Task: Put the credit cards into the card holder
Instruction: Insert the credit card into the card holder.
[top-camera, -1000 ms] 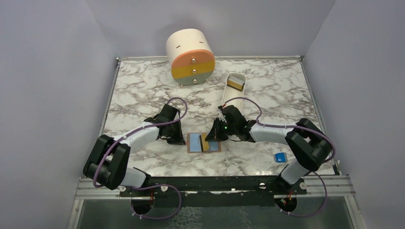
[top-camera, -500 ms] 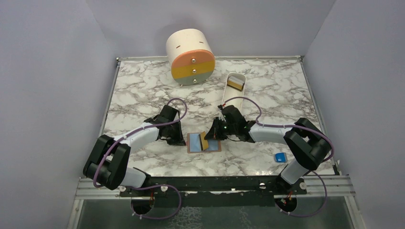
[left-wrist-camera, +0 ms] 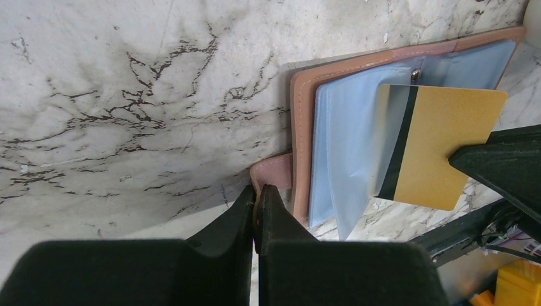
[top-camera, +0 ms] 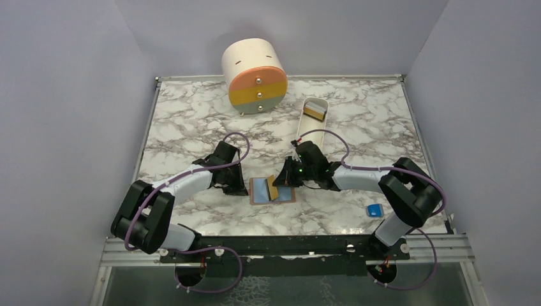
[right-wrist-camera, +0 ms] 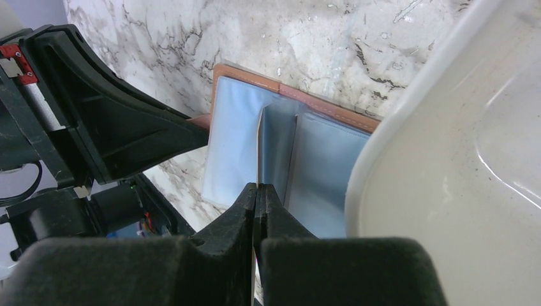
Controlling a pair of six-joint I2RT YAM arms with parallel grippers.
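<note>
The card holder [top-camera: 259, 192] lies open on the marble, tan-brown outside with light-blue sleeves inside [left-wrist-camera: 344, 127]. My left gripper [top-camera: 242, 189] is shut on its pink-tan strap tab [left-wrist-camera: 274, 172] at the holder's left edge. My right gripper [top-camera: 281, 183] is shut on a tan credit card with a black stripe [left-wrist-camera: 440, 146] and holds it tilted over the open sleeves. In the right wrist view the card [right-wrist-camera: 258, 150] shows edge-on above the holder [right-wrist-camera: 229, 146], between my shut fingers [right-wrist-camera: 257, 191]. More cards [top-camera: 314, 112] lie in the white tray.
A long white oblong tray [top-camera: 312, 127] runs behind my right gripper, and its rim and inside fill the right part of the right wrist view [right-wrist-camera: 395, 140]. A round cream drawer unit [top-camera: 255, 75] stands at the back. A small blue block [top-camera: 374, 210] lies at the front right.
My right gripper has edged slightly left with the tan card over the open holder. The left gripper has stayed shut on the strap tab.
</note>
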